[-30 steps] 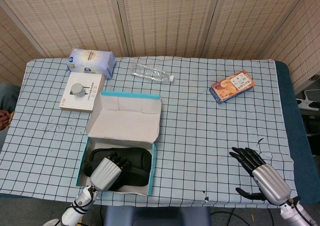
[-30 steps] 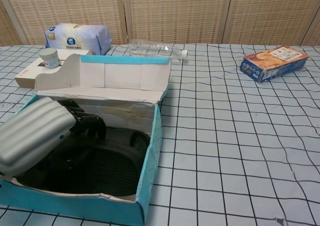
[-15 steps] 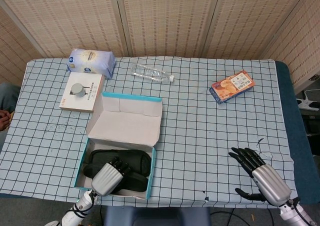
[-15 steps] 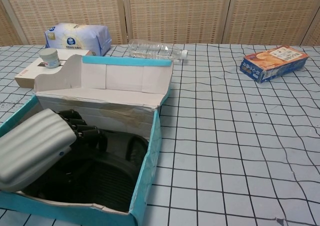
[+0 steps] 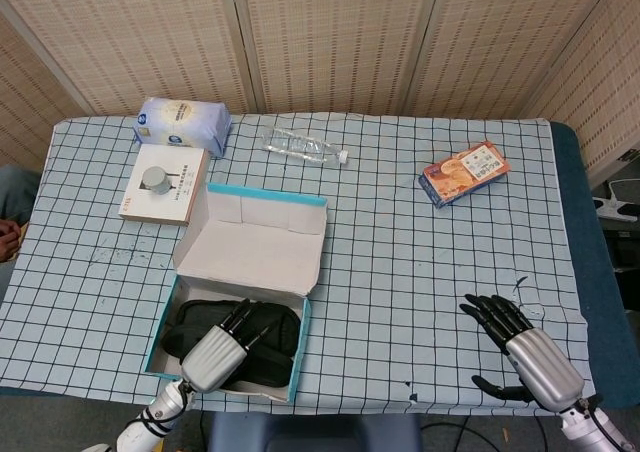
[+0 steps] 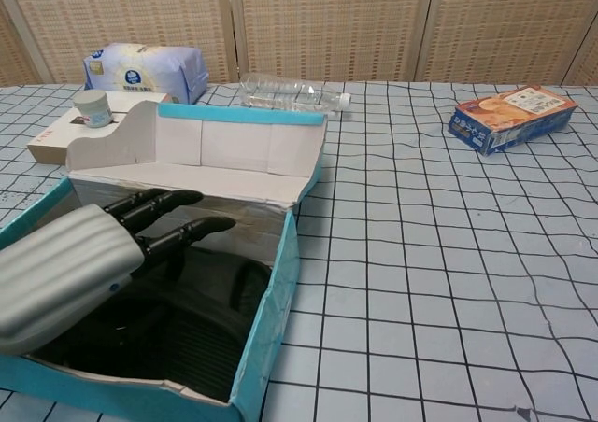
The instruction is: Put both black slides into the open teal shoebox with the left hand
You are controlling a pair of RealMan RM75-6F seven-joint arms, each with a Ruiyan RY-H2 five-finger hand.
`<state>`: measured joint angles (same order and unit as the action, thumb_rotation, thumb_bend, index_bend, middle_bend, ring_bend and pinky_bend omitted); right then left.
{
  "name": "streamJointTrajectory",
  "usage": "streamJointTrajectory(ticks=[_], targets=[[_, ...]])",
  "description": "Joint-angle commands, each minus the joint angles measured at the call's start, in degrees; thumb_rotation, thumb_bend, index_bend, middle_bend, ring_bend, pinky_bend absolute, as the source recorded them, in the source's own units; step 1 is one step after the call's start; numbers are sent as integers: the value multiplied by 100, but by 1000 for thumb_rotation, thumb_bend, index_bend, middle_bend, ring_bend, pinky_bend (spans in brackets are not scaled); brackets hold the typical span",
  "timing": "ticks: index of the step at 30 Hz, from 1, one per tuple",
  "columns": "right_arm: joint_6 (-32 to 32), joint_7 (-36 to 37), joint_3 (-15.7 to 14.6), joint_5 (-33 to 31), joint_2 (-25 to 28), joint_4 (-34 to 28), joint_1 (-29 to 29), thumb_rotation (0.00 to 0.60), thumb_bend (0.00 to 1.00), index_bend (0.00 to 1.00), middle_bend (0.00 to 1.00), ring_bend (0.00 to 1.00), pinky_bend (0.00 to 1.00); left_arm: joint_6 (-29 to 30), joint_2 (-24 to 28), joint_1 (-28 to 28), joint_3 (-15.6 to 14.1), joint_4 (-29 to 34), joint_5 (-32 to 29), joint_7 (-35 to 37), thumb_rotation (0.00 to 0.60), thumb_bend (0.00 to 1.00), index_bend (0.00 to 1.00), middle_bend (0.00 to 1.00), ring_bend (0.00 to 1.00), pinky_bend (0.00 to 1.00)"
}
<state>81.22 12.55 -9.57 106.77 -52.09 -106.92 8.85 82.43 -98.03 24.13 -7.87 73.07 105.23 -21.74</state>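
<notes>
The open teal shoebox sits near the table's front left, its lid standing up at the back. Black slides lie inside it; I cannot tell them apart. My left hand hovers over the box's front half with its fingers stretched out straight, holding nothing. My right hand hovers near the front right edge of the table, fingers spread and empty; the chest view does not show it.
Behind the box lie a white flat box with a small jar on it, a blue-white packet and a lying plastic bottle. A snack box lies far right.
My left hand's fingers have straightened out from a curl on the slides and lifted off them. The shoebox has shifted slightly toward the front. The right hand has not moved.
</notes>
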Motion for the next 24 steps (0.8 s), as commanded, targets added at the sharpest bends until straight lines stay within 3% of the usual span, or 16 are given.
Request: streamJointTrajectory(ticks=[1,7,16,24], targets=[[-10,3,4,-8,-6,10,2,584,161,0,0,0,0,-112,259,43,53,383,-35,-48,600,377,0,0,0,82],[-35,39,11,-16,-38,39,15,583,161,0,0,0,0,-394,813,142,21,1359,-86,52,600,392,0,0,0,63],[-53,73,10,-13,-89,97,21,584,162,0,0,0,0,-822,1641,295,248,2555,-545,333,600,462,0,0,0,57],[-68,46,23,-15,-109,76,35,582,161,0,0,0,0,-1486,1743,300,229,2570,-1178,73,600,432,0,0,0,58]])
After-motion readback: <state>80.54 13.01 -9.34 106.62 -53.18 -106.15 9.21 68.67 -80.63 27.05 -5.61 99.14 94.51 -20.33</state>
